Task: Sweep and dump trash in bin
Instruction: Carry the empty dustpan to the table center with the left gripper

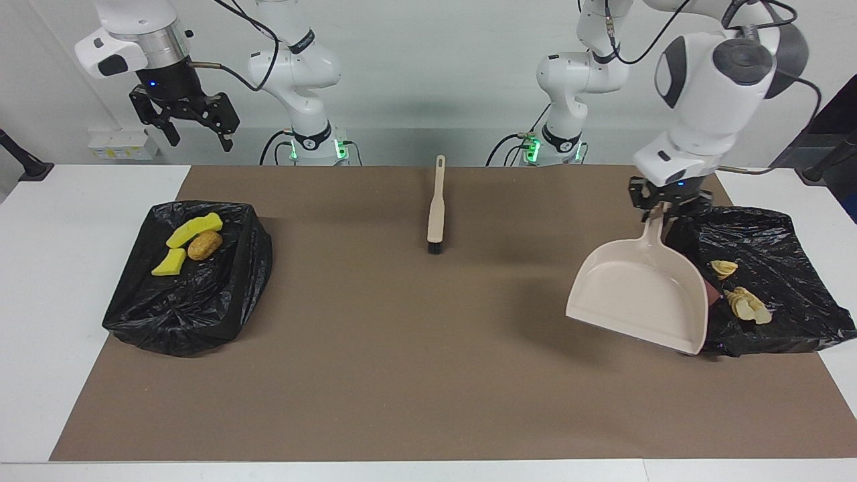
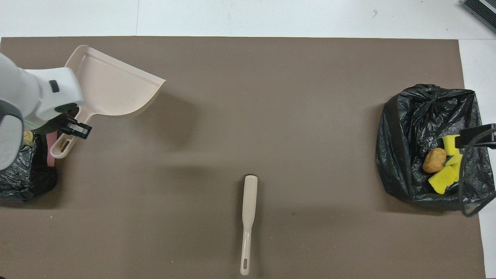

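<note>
Facing view shows the light, stiff dustpan [image 1: 636, 298] at the right of the frame, left gripper [image 1: 659, 209] jaws clenched on its thin handle, the best hold; soft trash [image 1: 743, 302] sits in the bag [image 1: 790, 268]; right gripper [image 1: 194, 124] jaws released, upper left.
</note>
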{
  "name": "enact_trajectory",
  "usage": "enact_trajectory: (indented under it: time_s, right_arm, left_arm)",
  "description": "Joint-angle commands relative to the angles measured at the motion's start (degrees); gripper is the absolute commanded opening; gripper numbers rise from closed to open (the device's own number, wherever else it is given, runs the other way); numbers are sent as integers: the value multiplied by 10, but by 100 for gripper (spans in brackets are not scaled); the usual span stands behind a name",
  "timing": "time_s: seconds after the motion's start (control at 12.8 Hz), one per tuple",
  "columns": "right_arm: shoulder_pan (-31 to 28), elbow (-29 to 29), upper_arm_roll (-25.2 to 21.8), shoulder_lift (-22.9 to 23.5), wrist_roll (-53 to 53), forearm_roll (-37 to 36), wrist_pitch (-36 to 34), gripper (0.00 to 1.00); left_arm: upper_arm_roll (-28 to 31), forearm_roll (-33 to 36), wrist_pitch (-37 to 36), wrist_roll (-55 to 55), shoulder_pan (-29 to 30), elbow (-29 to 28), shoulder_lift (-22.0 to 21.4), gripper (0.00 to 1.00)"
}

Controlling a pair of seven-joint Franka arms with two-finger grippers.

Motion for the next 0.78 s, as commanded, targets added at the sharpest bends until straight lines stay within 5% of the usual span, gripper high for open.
enact_trajectory:
  time_s: [0.0,0.7]
  right_arm:
    - [2,-15,-3,-11,-20,32,5,100]
    - [2,-8,-1,-11,-30,33,-5,100]
  left_arm:
    - [11,-43,55,-129,-61,-35,3,0]
    - [12,-109,246,-341,-219,-29,147,0]
